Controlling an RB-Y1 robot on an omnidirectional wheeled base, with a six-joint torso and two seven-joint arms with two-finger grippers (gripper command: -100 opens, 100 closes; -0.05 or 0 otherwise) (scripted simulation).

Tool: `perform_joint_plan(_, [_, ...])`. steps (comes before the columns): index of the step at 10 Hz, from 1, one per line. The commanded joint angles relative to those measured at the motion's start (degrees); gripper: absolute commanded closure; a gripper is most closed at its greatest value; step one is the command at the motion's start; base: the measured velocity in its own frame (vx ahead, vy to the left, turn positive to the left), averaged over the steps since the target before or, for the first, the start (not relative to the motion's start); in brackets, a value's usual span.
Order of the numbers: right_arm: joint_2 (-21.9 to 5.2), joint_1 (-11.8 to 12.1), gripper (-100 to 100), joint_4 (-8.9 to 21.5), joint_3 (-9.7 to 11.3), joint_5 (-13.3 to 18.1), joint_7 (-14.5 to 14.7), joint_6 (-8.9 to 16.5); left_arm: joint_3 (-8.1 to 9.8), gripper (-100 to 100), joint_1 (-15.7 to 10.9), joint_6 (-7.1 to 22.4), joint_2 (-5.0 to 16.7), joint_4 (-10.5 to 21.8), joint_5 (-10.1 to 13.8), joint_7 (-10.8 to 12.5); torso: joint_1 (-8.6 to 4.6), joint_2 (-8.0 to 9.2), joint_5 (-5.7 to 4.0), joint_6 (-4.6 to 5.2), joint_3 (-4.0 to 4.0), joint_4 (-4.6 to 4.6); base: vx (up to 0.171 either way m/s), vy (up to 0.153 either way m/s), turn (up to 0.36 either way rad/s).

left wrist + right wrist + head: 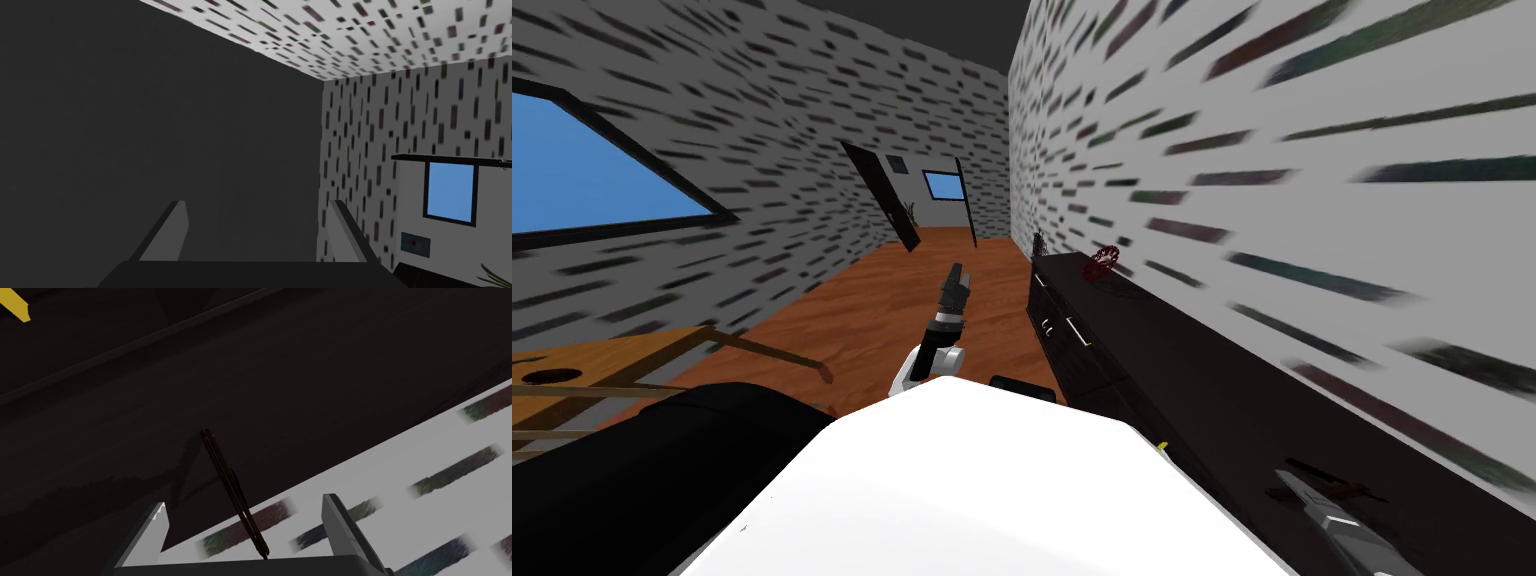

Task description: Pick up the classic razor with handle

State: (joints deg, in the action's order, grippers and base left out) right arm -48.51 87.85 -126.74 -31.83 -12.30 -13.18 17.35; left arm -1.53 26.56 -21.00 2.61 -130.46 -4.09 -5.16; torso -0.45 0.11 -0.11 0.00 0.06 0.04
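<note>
right hand (245, 500), fingers (150, 533) apart, hangs over the razor (220, 463) on the dark cabinet (150, 388).

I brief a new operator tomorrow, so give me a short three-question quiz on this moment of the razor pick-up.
1. True or false: the right claw is shut on the razor.
2. The razor lies on: A) a wooden table, B) the dark cabinet top, C) the floor.
3. Fill in: the left claw, raised in front of the robot, is ____ (open or shut).

Key: 1 false, the right claw is open and the razor is not gripped; 2 B; 3 open.
</note>
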Motion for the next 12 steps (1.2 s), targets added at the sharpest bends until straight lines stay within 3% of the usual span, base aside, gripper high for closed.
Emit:
perform_joint_plan(1, [-2.9,1.9,-100,-0.7,-0.6,-0.3,0.1,2.9,0.00,0,0.0,0.0,0.0,0.0,0.0,0.0,0.00,0.00,0.00,0.00,0.00,0.00,-0.044,-0.130,0.255])
perform_joint_plan(4, [-7.8,5.1,-100,-1.9,-1.6,-0.6,0.3,7.2,0.01,0,0.0,0.0,0.0,0.0,0.0,0.0,-0.17,-0.06,-0.05,0.02,-0.03,-0.01,-0.032,-0.136,0.187])
perform_joint_plan(8, [-12.5,8.1,-100,-3.0,-2.6,-1.0,0.4,11.0,0.00,0,0.0,0.0,0.0,0.0,0.0,0.0,0.14,-0.11,0.02,0.05,-0.06,-0.01,-0.023,-0.075,0.129])
perform_joint_plan(9, [-11.8,7.6,-100,-2.9,-2.4,-1.0,0.4,10.4,0.00,0,0.0,0.0,0.0,0.0,0.0,0.0,0.16,-0.12,0.03,0.05,-0.06,-0.02,-0.009,-0.030,0.027])
perform_joint_plan(10, [-11.9,7.7,0,-2.9,-2.5,-1.0,0.4,10.6,0.00,0,0.0,0.0,0.0,0.0,0.0,0.0,0.26,-0.14,0.04,0.08,-0.07,-0.01,-0.001,-0.006,-0.003])
perform_joint_plan(11, [-11.9,6.1,-100,-0.9,-1.4,-1.4,0.4,10.6,0.00,0,0.0,0.0,0.0,0.0,0.0,0.0,0.36,-0.16,0.07,0.08,-0.08,-0.02,-0.027,0.007,0.158])
perform_joint_plan(12, [-11.9,5.1,-100,0.3,-0.7,-1.6,0.4,10.5,-0.01,0,0.0,0.0,0.0,0.0,0.0,0.0,0.40,-0.11,0.08,0.04,-0.06,-0.02,-0.044,0.015,0.186])
